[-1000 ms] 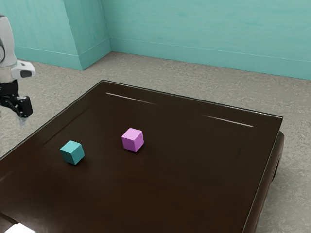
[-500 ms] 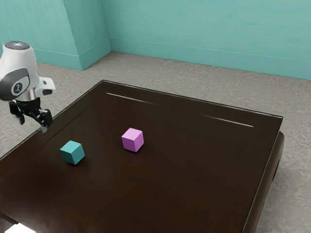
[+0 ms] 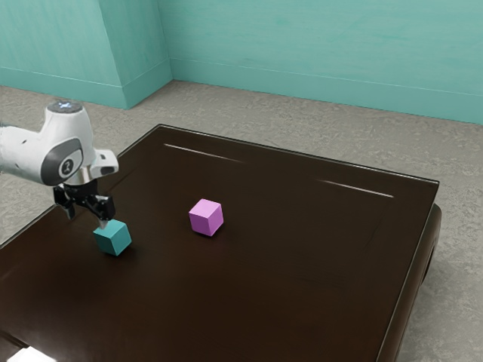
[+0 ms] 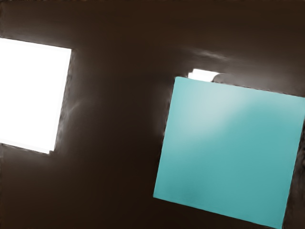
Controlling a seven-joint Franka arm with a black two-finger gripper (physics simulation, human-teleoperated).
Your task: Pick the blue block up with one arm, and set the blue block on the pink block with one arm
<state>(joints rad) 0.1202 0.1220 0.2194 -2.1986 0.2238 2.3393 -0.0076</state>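
Observation:
The blue block (image 3: 112,237), a teal cube, rests on the dark brown table (image 3: 302,256) toward the exterior view's left. The pink block (image 3: 206,217) sits on the table to its right, a short gap away. My gripper (image 3: 84,216) hangs open just above the table, up and to the left of the blue block, with one fingertip close over the block's top edge. Nothing is between the fingers. In the wrist view the blue block (image 4: 228,152) appears large, close under the hand and off to one side of it.
A bright white reflection (image 4: 31,95) lies on the glossy tabletop beside the blue block. The table's left edge (image 3: 45,219) is close to the gripper. Grey floor (image 3: 302,113) and teal walls (image 3: 302,38) surround the table.
My arm has swung in from the exterior view's left edge, over the table's edge, and come down beside the blue block. Both blocks have stayed where they were.

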